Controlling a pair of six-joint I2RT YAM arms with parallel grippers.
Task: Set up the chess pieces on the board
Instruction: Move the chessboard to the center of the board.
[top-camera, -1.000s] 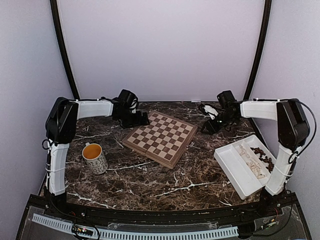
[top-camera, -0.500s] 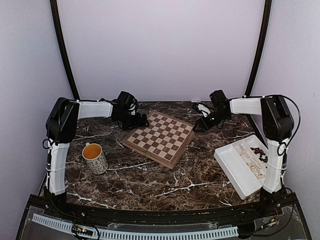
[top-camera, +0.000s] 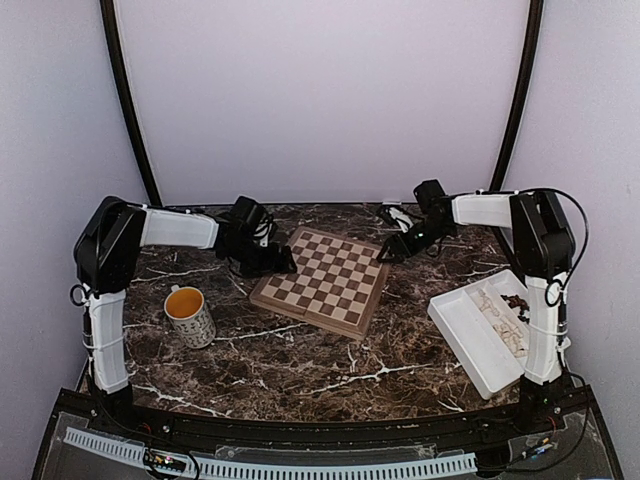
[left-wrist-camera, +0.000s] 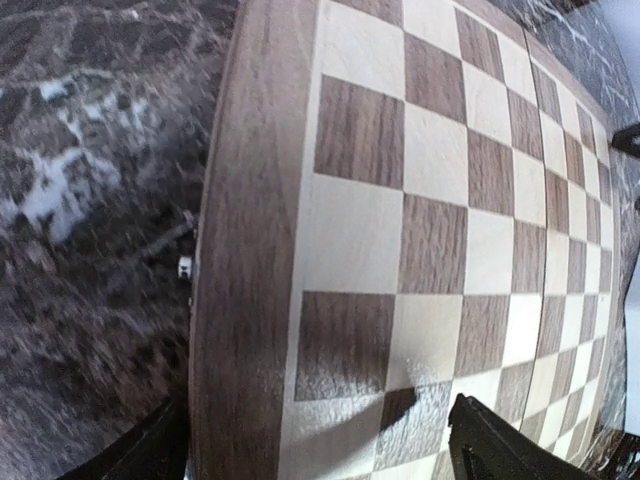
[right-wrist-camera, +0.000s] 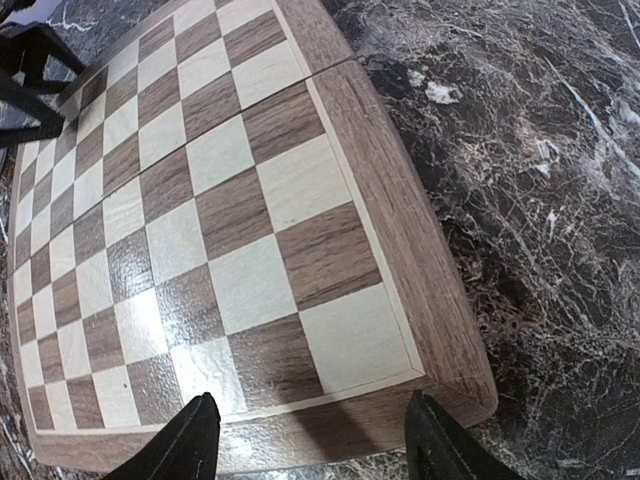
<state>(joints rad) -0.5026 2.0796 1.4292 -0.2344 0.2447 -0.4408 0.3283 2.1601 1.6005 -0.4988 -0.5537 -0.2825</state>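
The board (top-camera: 325, 285) lies flat in the middle of the table with no pieces on it. The chess pieces, cream (top-camera: 503, 322) and dark brown (top-camera: 519, 300), lie in the white tray at the right. My left gripper (top-camera: 280, 262) is open at the board's far left edge. In the left wrist view (left-wrist-camera: 320, 460) its fingers straddle the brown border of the board (left-wrist-camera: 440, 200). My right gripper (top-camera: 388, 250) is open at the board's far right corner. In the right wrist view (right-wrist-camera: 315, 445) its fingers stand either side of that corner of the board (right-wrist-camera: 230, 210).
A white compartmented tray (top-camera: 460, 335) lies at the right, near the right arm's base. A patterned mug (top-camera: 190, 316) with a yellow inside stands at the left, in front of the left arm. The table is dark marble.
My right gripper has moved left, from the back right of the table to the board's corner. My left gripper has shifted slightly nearer, and the board has turned a little.
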